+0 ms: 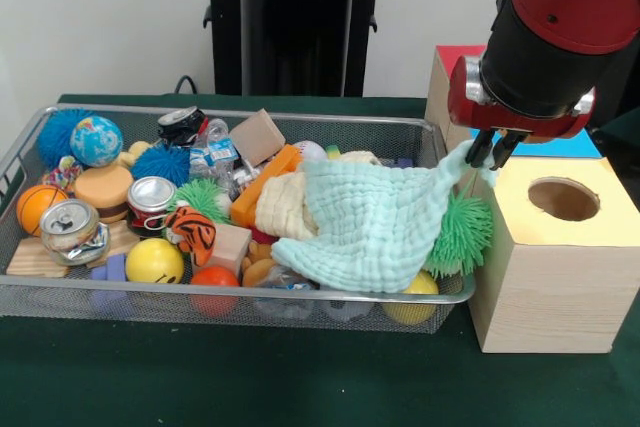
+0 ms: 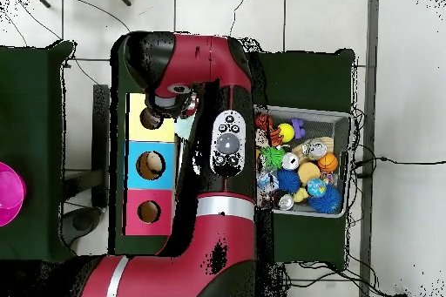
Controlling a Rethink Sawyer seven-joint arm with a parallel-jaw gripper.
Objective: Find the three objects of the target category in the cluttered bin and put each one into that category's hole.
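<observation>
The wire-mesh bin [image 1: 230, 292] lies on the green table, full of toys, balls, cans and blocks. My gripper [image 1: 490, 153] is above the bin's right end, next to the yellow-topped box [image 1: 560, 247]. It is shut on one corner of a mint green cloth [image 1: 370, 227]. The cloth hangs stretched from the fingers down onto the clutter. The yellow box's round hole [image 1: 565, 199] is just right of and below the gripper. In the overhead view the arm covers the gripper; a bit of the cloth [image 2: 185, 126] shows beside the yellow box [image 2: 148, 111].
A blue-topped box [image 1: 585, 145] and a red-topped box [image 1: 455, 52] stand behind the yellow one. A green spiky ball [image 1: 465, 232] lies under the cloth's right side. A yellow smiley ball [image 1: 154, 261], a tiger toy [image 1: 190, 230] and cans [image 1: 70, 227] fill the left.
</observation>
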